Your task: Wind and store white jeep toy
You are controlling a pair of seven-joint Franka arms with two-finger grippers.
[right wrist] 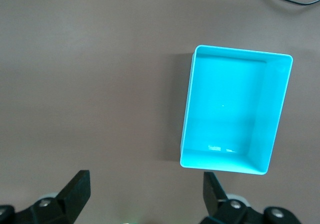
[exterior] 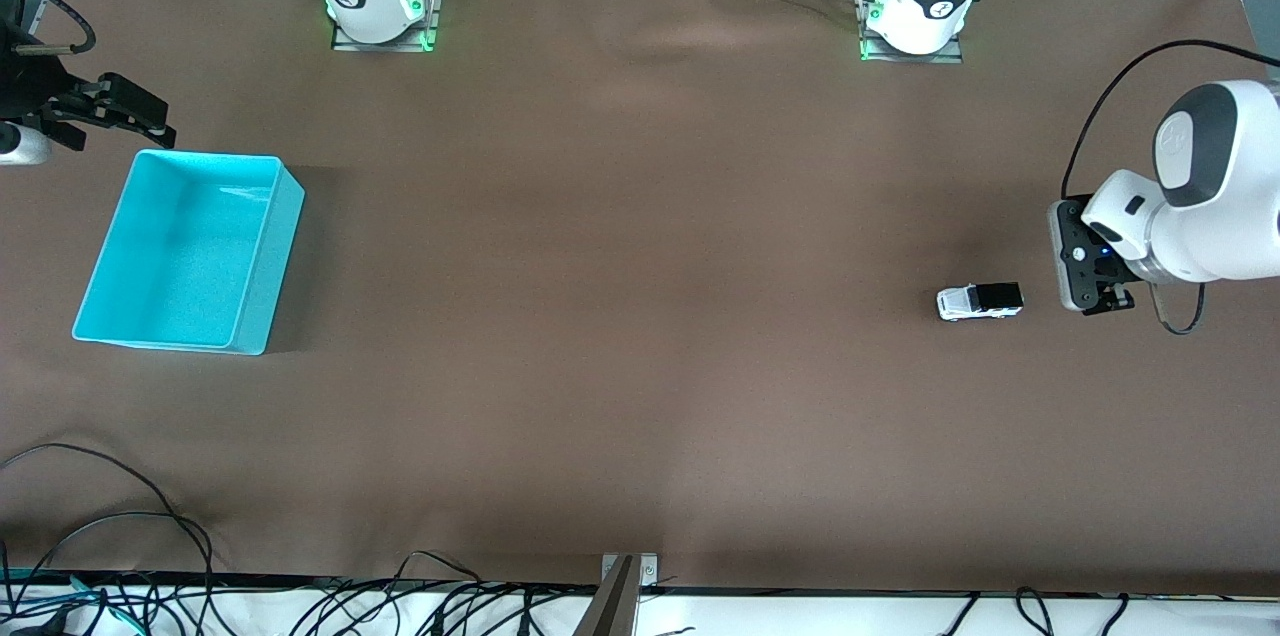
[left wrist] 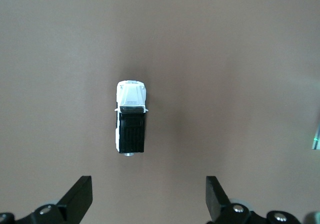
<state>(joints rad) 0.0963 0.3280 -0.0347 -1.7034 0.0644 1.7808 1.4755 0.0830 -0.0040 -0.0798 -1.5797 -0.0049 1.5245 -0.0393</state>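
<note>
Left wrist view is showing the left gripper (left wrist: pixel 146 199) hanging with its jaws spread wide and holding nothing, just beside the white jeep toy (left wrist: pixel 131 117), which is sitting on the brown table (exterior: pixel 640 316) toward the left arm's end. Well apart from the jeep, the right gripper (right wrist: pixel 145 196) is hovering beside the cyan bin (right wrist: pixel 235 111), equally wide and empty.

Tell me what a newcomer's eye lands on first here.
The bright cyan bin stands out most, sitting empty on the brown table toward the right arm's end. Next comes the tiny white jeep toy toward the left arm's end, with the open left gripper hanging just beside it, touching nothing.
</note>
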